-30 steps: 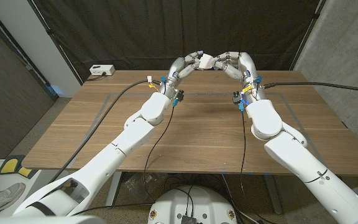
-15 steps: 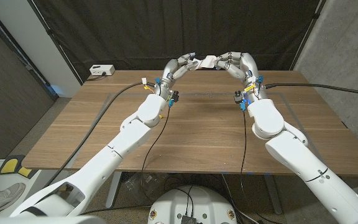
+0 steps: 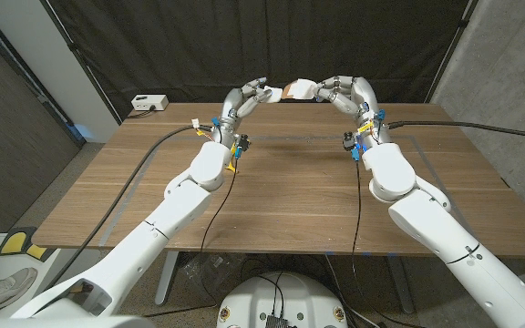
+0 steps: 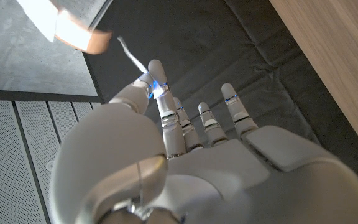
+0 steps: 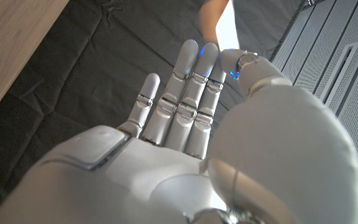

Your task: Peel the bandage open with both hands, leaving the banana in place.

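Observation:
Both hands are raised above the table's far edge with a small bandage (image 3: 297,88) between them. It is white-wrapped, and a tan strip shows at its left end. My right hand (image 3: 344,91) pinches the white end of the bandage (image 5: 221,23) at its fingertips. My left hand (image 3: 247,96) pinches a thin wrapper flap (image 4: 132,57) between thumb and finger, while the bandage (image 4: 64,25) hangs just past the flap's far end. I cannot tell whether the flap still joins it.
The wooden table (image 3: 281,196) lies below the hands. A white box (image 3: 149,103) sits at its far left corner. Black cables (image 3: 167,146) run across the top to both wrists. A dark curtain (image 3: 199,46) hangs behind.
My left hand has moved left, away from the right one, drawing the wrapper flap out. The tan strip now shows. The right hand has held still.

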You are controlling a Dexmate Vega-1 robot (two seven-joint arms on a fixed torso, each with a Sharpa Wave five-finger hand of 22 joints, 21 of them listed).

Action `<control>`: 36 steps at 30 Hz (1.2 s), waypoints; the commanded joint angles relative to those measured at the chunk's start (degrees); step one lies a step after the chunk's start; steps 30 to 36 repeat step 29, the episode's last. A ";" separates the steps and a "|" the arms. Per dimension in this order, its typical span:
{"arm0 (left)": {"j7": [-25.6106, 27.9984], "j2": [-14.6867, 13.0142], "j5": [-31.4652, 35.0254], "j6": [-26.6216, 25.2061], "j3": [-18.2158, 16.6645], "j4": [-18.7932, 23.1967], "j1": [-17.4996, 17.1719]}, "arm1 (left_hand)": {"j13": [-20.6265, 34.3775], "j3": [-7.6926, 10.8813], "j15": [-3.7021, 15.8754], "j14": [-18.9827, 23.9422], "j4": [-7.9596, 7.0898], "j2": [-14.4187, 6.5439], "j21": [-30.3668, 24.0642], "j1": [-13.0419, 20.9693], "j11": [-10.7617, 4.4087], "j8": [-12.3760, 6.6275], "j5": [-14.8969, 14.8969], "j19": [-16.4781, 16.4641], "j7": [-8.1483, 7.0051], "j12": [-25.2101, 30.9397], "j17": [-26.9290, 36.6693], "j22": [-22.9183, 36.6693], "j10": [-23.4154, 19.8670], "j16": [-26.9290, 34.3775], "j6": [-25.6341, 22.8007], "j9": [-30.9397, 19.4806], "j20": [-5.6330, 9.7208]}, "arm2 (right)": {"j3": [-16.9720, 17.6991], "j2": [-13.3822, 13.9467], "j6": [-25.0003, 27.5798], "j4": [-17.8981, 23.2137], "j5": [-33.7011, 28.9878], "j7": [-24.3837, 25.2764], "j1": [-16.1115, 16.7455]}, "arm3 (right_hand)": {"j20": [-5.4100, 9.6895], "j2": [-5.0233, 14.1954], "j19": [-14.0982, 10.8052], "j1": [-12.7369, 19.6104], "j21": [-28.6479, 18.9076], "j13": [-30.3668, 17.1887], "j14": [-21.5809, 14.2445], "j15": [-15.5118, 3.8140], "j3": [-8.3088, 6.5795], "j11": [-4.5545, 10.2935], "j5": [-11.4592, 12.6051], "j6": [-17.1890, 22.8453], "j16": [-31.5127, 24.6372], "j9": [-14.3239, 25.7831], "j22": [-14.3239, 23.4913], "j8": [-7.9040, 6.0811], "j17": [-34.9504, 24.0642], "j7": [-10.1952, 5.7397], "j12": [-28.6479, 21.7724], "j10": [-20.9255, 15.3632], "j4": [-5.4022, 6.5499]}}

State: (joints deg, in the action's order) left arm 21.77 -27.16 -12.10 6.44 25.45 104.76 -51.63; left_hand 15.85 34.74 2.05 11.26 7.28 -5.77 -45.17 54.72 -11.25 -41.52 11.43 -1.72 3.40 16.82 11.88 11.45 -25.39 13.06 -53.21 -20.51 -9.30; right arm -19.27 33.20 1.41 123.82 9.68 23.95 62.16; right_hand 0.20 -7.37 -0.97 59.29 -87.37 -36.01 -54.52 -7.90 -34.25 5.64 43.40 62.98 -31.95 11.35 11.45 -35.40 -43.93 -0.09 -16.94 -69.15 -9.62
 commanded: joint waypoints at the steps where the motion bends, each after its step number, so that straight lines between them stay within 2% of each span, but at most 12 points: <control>1: 8.92 -1.38 4.42 0.56 -5.00 2.63 -5.55 | 0.33 0.28 4.99 0.57 0.09 -0.03 -0.30 0.02 -0.99 -0.55 0.38 0.10 0.07 0.45 0.20 0.03 -1.53 0.00 -0.09 -0.41 0.11 | -1.65 -0.71 2.58 0.95 -1.16 1.24 -0.96 | 0.41 0.54 -0.15 -0.07 -0.38 -0.10 -0.53 -5.53 -0.66 0.21 0.26 1.77 0.20 8.50 -0.01 -3.76 -0.29 -0.13 0.23 -0.67 0.22; 7: 13.47 -1.41 10.06 2.23 -5.98 2.53 -7.27 | 0.44 0.22 5.18 0.85 -0.06 0.01 -0.49 -0.21 -0.99 -0.81 0.32 0.13 -0.35 0.54 0.27 -0.01 -1.74 0.01 -0.14 -0.86 0.48 | -2.47 -1.24 4.55 1.32 -2.06 2.40 -1.37 | 0.42 0.56 -0.16 -0.12 -0.41 -0.27 -0.63 -5.55 -0.73 0.20 0.30 1.72 0.28 8.45 -0.05 -3.72 -0.34 -0.11 0.30 -0.55 0.25; 9: 13.22 -1.53 9.96 3.24 -6.40 2.29 -7.68 | 0.49 0.05 5.36 0.97 -0.20 0.17 -0.64 -0.49 -0.99 -0.79 0.24 0.01 -1.20 0.53 0.33 -0.04 -1.74 0.03 -0.27 -0.78 0.84 | -2.60 -1.58 5.08 1.36 -2.35 3.09 -1.39 | 0.41 0.54 -0.19 -0.12 -0.43 -0.25 -0.63 -5.55 -0.69 0.24 0.27 1.80 0.30 8.41 -0.06 -3.73 -0.37 -0.05 0.33 -0.63 0.24; 12: 12.85 -1.32 9.44 4.49 -6.98 1.78 -7.93 | 0.55 -0.16 5.42 1.11 -0.46 0.20 -0.74 -0.87 -0.96 -0.59 0.13 0.05 -1.68 0.46 0.44 -0.08 -1.61 0.07 -0.28 -0.44 0.99 | -2.76 -1.97 5.32 1.25 -3.46 4.42 -1.34 | 0.42 0.55 -0.14 -0.13 -0.44 -0.18 -0.68 -5.55 -0.67 0.32 0.25 1.74 0.31 8.53 -0.07 -3.78 -0.43 -0.08 0.43 -0.65 0.25; 19: 11.18 -1.85 8.95 7.41 -8.14 0.16 -7.93 | 0.64 -0.20 5.52 1.38 -0.57 0.24 -0.94 -1.12 -0.95 -0.20 0.02 0.08 -1.93 0.38 0.54 -0.14 -1.53 0.08 -0.02 0.04 1.50 | -3.48 -2.66 6.60 2.43 -6.63 7.34 -0.40 | 0.57 0.59 -0.20 -0.11 -0.46 -0.31 -0.67 -5.54 -0.71 0.31 0.26 1.75 0.45 8.41 -0.11 -3.71 -0.48 -0.15 0.49 -0.66 0.25; 29: 8.49 -2.12 5.68 6.69 -9.34 -1.70 -8.16 | 0.73 -0.19 5.35 1.37 -0.66 0.22 -1.13 -1.33 -0.93 -0.09 -0.05 0.18 -2.39 0.31 0.64 -0.20 -1.50 -0.03 0.02 0.24 1.60 | -5.88 -5.17 7.70 1.80 -8.34 9.04 -0.84 | 0.57 0.60 -0.18 -0.24 -0.53 -0.68 -0.72 -5.52 -0.64 0.44 0.26 1.69 0.75 8.63 -0.16 -3.83 -0.68 -0.26 0.68 -0.60 0.27; 36: 8.49 -2.12 5.68 6.69 -9.34 -1.70 -8.16 | 0.73 -0.19 5.35 1.37 -0.66 0.22 -1.13 -1.33 -0.93 -0.09 -0.05 0.18 -2.39 0.31 0.64 -0.20 -1.50 -0.03 0.02 0.24 1.60 | -5.88 -5.17 7.70 1.80 -8.34 9.04 -0.84 | 0.57 0.60 -0.18 -0.24 -0.53 -0.68 -0.72 -5.52 -0.64 0.44 0.26 1.69 0.75 8.63 -0.16 -3.83 -0.68 -0.26 0.68 -0.60 0.27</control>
